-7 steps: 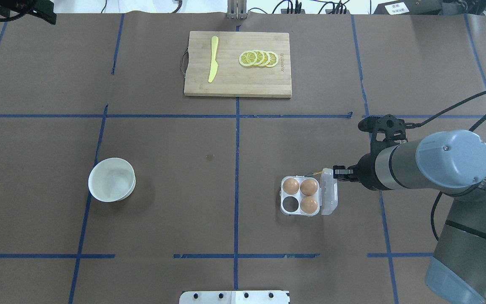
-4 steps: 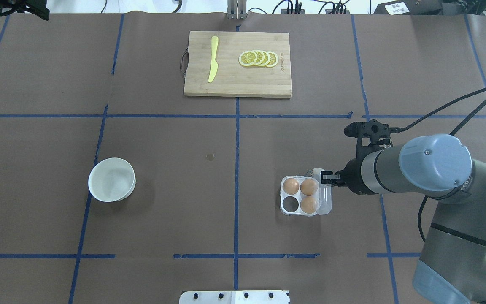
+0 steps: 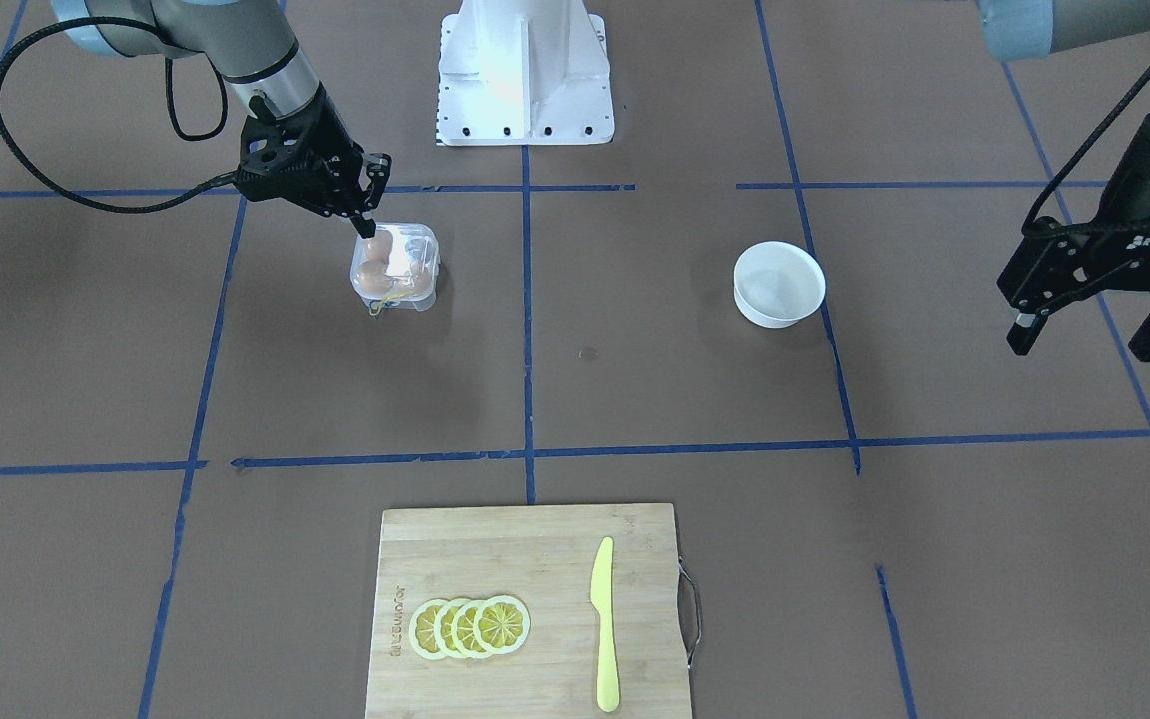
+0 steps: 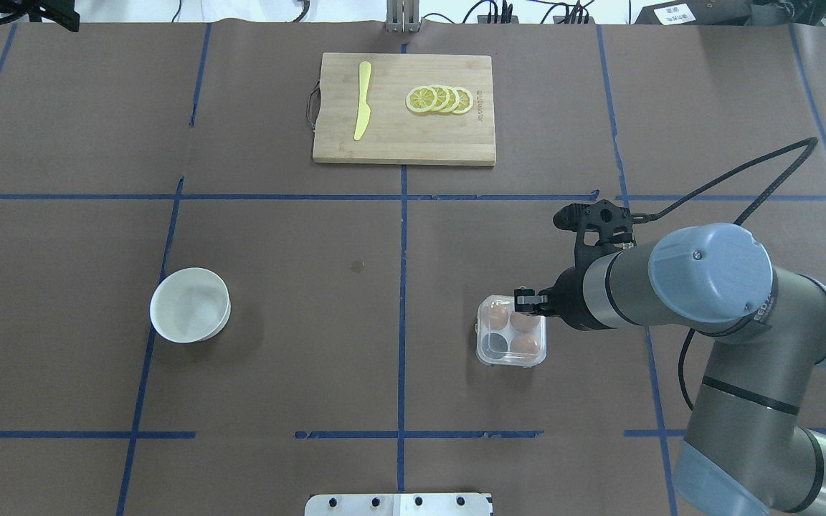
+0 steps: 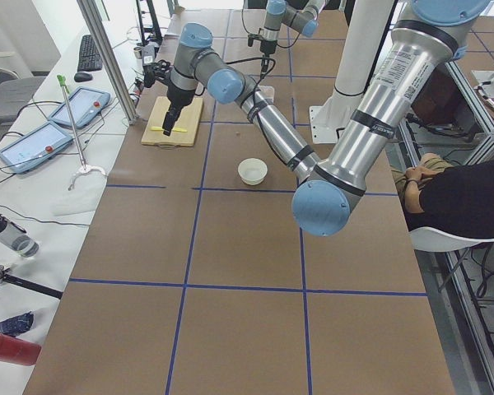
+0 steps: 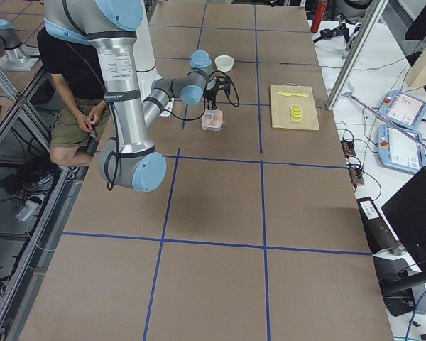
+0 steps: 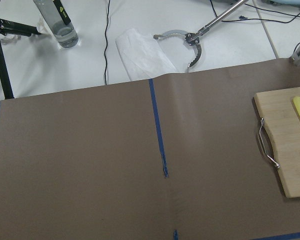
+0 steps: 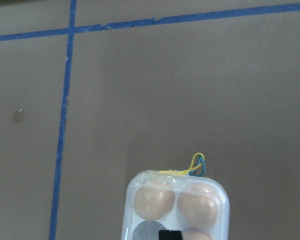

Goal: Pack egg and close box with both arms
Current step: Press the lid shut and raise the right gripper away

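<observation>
The clear box stands right of the table's middle with its lid down over three tan eggs. One cell near the robot's base is empty. My right gripper is shut, and its tips are just above the lid at the box's far right corner. In the front view it hovers over the box. The right wrist view shows the box, three eggs, the yellow string and one black fingertip. My left gripper is open and empty, high at the table's far left.
A wooden cutting board at the far middle carries lemon slices and a yellow knife. A white bowl stands left of the middle. The white pedestal base is at the robot's edge.
My right gripper has moved left and swung the lid from standing open on the right down over the eggs. The left gripper has drawn further out of the top left corner.
</observation>
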`<state>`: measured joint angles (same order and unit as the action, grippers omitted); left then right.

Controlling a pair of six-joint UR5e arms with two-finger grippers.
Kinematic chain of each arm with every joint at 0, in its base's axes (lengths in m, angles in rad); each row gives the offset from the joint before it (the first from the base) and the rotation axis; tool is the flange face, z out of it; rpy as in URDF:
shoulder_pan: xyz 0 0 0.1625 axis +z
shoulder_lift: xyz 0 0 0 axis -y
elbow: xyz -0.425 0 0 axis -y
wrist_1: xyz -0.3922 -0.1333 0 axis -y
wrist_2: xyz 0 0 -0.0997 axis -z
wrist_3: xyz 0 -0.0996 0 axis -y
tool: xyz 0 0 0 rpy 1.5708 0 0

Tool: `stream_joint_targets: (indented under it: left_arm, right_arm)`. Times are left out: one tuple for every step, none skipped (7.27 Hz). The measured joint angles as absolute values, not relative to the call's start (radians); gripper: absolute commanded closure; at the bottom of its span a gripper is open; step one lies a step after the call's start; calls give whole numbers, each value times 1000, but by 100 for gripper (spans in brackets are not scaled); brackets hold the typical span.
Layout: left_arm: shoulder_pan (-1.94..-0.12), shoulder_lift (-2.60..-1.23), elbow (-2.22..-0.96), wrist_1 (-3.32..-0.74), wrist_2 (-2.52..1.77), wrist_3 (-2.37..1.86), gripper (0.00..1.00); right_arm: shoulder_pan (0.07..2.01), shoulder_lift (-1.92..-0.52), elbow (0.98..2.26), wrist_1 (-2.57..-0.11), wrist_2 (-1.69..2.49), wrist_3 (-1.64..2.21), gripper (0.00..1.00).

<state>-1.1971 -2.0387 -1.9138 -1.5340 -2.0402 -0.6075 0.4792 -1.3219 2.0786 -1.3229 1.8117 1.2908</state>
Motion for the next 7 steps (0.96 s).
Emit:
stream_joint_targets:
  left_arm:
    - [-1199, -2038, -1914, -1534, -2040, -607, 0]
    - [-1200, -2033, -1914, -1534, -2040, -605, 0]
    - [-1201, -2019, -1914, -1536, -2039, -583, 0]
    - [-1205, -2000, -1914, -1538, -2039, -543, 0]
    - [-1218, -1981, -1914, -1540, -2038, -498, 0]
    - [-1235, -1967, -1913, -1541, -2038, -454, 0]
    - [-1254, -1954, -1905, -1541, -2038, -407, 0]
  right_arm:
    - [481, -1311, 2082, -1323, 1823, 1291, 100]
    - [490, -1302, 2086, -1322, 1832, 1291, 100]
    - [512, -1296, 2092, -1321, 1850, 1291, 13]
    - [544, -1284, 2096, -1319, 1884, 1291, 0]
    - [572, -1261, 2098, -1318, 1910, 1298, 0]
    - [610, -1237, 2098, -1319, 1939, 1311, 0]
    - [673, -1223, 2098, -1320, 1995, 1320, 0]
